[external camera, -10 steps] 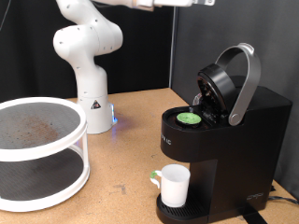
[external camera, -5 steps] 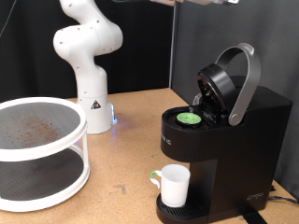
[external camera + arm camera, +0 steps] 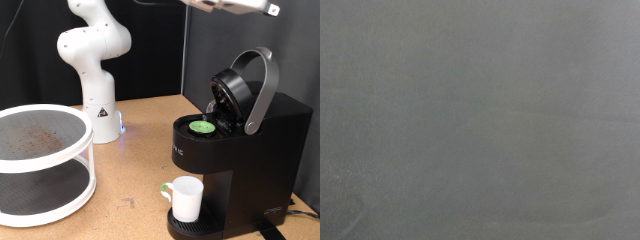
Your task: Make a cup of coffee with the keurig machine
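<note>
White cup (image 3: pixel 186 197) sits under the keurig machine (image 3: pixel 240 150), ready to catch; lid up, green pod (image 3: pixel 203 126) loaded. Gripper's jaws unseen, can't tell.

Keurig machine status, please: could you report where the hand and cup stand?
Gripper out of view; arm high above. Keurig machine lid open, green-topped pod seated. Cup on drip tray. Nothing obstructing.

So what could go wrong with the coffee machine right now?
The keurig machine has its lid up, with the green-topped pod sitting in the open holder; coffee probably won't brew until it is shut. The cup stands near the drip tray's front edge, so a bump might tip it. The gripper's fingers are out of view, and the wrist view shows only grey, so aiming could be hard.
</note>
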